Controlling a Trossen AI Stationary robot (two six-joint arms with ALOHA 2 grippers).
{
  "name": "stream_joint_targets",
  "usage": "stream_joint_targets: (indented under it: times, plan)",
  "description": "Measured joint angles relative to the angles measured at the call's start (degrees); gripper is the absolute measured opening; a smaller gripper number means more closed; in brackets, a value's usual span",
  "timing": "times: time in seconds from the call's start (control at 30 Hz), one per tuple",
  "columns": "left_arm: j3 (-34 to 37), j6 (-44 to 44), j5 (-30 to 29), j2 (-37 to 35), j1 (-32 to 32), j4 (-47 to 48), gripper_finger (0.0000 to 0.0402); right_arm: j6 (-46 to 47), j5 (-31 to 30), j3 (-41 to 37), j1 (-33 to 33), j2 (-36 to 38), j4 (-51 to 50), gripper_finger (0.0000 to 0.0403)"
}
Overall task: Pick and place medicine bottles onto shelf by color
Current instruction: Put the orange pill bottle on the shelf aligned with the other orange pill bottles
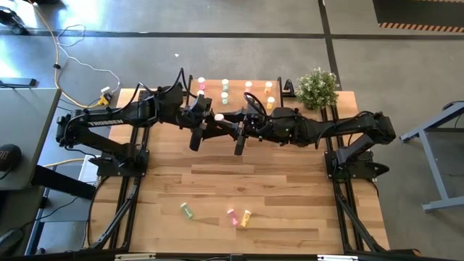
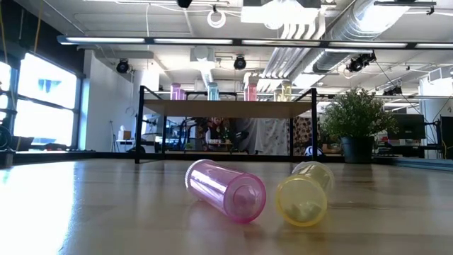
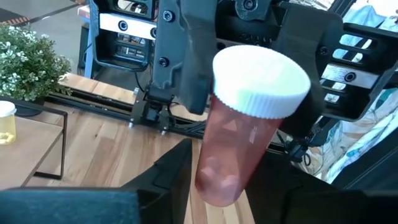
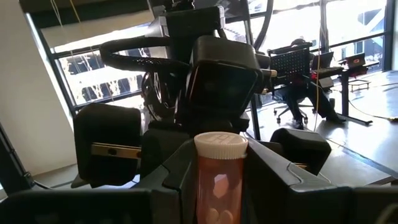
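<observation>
Wood-plank tabletop on grey concrete floor, seen from above; low light-wood shelf at twelve o'clock carrying small capped bottles, potted green plant at one o'clock. Left gripper and right gripper meeting at centre around a white-capped red-orange bottle. Green bottle, pink bottle and yellow bottle lying at six o'clock. Low view: pink and yellow bottles on their sides, close together, shelf behind. Left wrist view: fingers closing on the red-orange bottle. Right wrist view: fingers clamped on the same upright bottle.
</observation>
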State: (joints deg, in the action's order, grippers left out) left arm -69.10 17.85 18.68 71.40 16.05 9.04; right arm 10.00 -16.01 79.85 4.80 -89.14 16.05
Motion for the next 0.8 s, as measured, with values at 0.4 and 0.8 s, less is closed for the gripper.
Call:
stream_joint_targets:
  times: [0.4, 0.8]
  plan:
    - [0.0, -0.7, 0.0, 0.0, 0.0, 0.1, 0.0094, 0.3, -0.4, 0.0, 0.0, 0.0, -0.4, 0.0103]
    - [0.0, -3.7, -1.5, 0.0, 0.1, 1.2, 0.0093, 0.9, -2.2, -0.1, 0.1, 1.9, -4.2, 0.0189]
